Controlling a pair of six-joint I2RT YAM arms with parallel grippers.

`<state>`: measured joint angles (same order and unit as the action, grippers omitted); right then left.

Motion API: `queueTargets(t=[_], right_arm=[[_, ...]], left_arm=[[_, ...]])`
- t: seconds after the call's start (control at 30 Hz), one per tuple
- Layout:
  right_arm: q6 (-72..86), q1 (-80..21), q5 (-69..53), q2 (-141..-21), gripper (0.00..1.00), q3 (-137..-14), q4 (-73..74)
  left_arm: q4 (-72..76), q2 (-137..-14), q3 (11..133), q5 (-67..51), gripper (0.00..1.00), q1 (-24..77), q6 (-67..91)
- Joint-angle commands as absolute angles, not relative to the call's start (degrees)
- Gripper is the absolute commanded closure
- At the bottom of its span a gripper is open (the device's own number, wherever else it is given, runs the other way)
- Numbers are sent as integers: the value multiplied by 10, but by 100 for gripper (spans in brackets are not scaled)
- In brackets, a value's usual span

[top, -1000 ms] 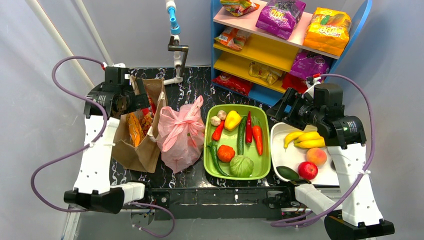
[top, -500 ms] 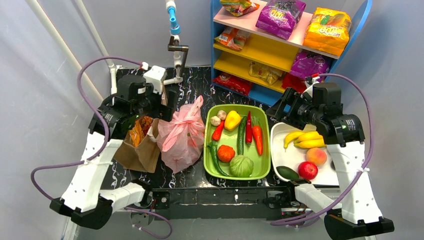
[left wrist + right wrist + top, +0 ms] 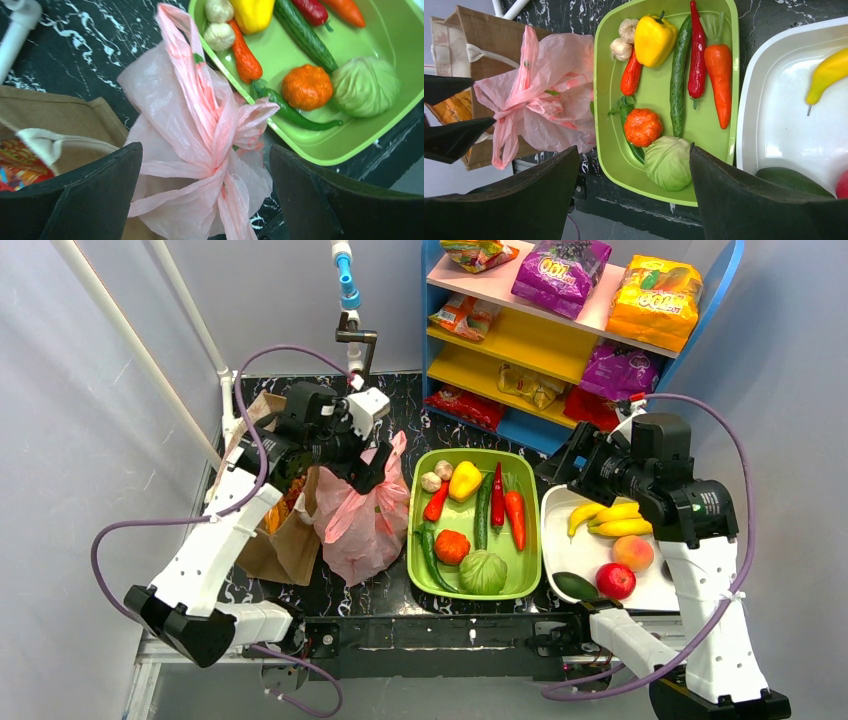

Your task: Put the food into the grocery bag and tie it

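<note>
Squarely beneath wide-spread left end effector (image 3: 204, 147), tied grocery bag (image 3: 167, 92)

Left of the green tray (image 3: 654, 90), we see the grocery bag (image 3: 165, 95) in thin, crinkled, translucent pink plastic with a soft sheen. On the bag's far side from the tray, the brown bag (image 3: 489, 32) looks matt and coarse-grained, its pale handle (image 3: 55, 142) cloth-like; the snack packets (image 3: 20, 167) inside shine like foil. The tray itself is smooth plastic with a mild gloss. In it, we note 1 glossy yellow pepper (image 3: 654, 40) and 1 dull, wrinkled cabbage (image 3: 365, 85). Right of the tray, the white tray (image 3: 774, 125) is smooth and glossy. Beneath the tray, the black table (image 3: 90, 50) looks polished, veined white like marble.
</note>
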<state>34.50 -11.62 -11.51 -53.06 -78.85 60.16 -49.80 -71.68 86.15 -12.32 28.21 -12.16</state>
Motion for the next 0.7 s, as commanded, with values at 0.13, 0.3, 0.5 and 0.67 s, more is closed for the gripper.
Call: queueTargets(t=[0.13, 0.3, 0.5, 0.67], right_arm=[[333, -114, -113, -522, 12, -807, 615], [327, -113, -113, -522, 12, -813, 623], [320, -114, -117, -525, 12, -820, 631], [315, -113, -110, -523, 12, -819, 633]], left_arm=[[-520, -727, 814, -164, 2, 297, -178], [-506, -727, 778, -127, 2, 299, -194], [-486, -745, 751, -93, 2, 303, -203], [-484, -754, 747, -52, 2, 313, -200]])
